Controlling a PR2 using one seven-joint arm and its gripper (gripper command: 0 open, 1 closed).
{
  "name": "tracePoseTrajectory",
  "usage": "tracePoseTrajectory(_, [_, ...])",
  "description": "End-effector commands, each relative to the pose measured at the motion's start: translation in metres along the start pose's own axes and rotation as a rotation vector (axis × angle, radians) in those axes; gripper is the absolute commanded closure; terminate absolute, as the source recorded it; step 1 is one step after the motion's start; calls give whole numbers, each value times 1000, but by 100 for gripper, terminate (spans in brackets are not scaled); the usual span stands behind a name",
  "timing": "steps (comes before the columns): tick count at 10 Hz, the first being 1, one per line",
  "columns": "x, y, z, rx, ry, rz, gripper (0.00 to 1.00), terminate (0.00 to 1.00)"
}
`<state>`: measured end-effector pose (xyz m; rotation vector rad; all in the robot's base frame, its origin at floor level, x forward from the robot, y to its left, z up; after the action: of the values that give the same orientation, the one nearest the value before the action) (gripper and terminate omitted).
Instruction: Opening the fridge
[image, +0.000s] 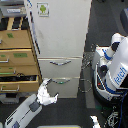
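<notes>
Fridge (62, 37) top is cropped; gripper (48, 95) jaws too blurred to read.

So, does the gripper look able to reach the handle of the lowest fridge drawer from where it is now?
Probably yes. The gripper hangs just to the exterior view's left of the lowest drawer's handle on the fridge, and nothing appears to stand between them.

The gripper (50, 90) hung near the fridge (62, 30), just beside its lowest drawer handle (61, 80), jaws indistinct.
</notes>
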<state>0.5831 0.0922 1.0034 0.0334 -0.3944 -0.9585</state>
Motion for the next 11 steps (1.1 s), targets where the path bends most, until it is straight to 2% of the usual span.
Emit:
tracePoseTrajectory(1, [93,120,45,-85,-8,207,0,0])
tracePoseTrajectory(4, [120,161,37,-91,85,315,0,0])
tracePoseTrajectory(5, [115,197,37,-80,129,414,0,0])
tracePoseTrajectory(11, [106,289,64,34,173,602,0,0])
